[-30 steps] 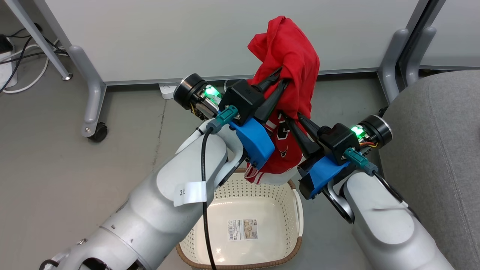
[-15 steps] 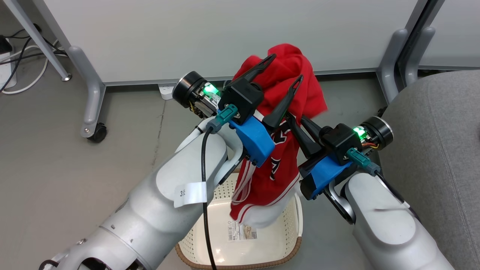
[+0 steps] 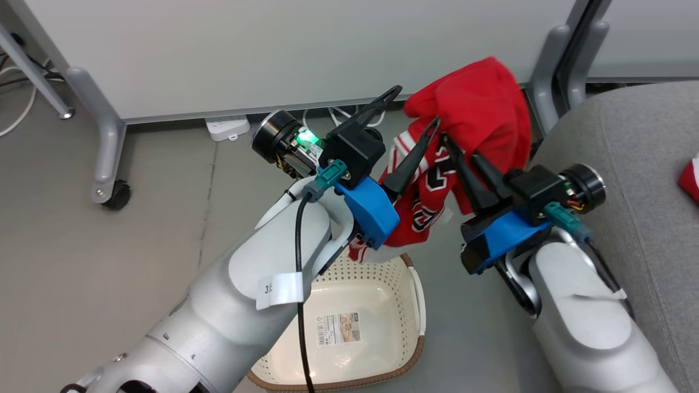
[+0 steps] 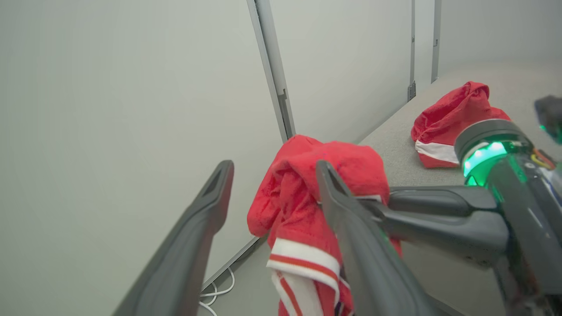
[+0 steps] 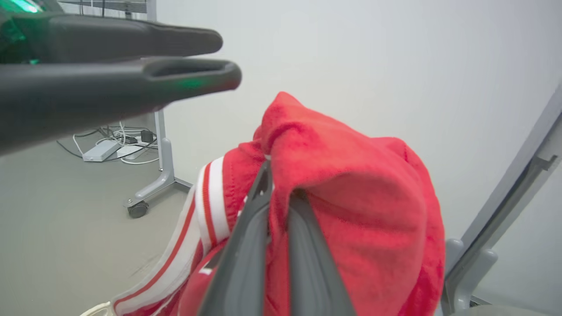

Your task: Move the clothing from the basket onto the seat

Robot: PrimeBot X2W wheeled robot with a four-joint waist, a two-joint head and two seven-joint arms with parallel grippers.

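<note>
— From the head view, the right hand (image 3: 458,150) pinches the red garment (image 3: 480,103) aloft, clear of the basket (image 3: 420,349), near the seat (image 3: 644,142). The left hand (image 3: 416,106) gapes, empty.
— Left wrist view?
— Spread wide, gripping nothing; a second garment (image 4: 452,118) lies on the seat.
— Right wrist view?
— Clamped on a bunched fold. Light, limp cloth, I'd judge: take thick folds.

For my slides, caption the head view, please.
The right end effector holds the red garment above the basket, beside the grey seat; left end effector open.
</note>
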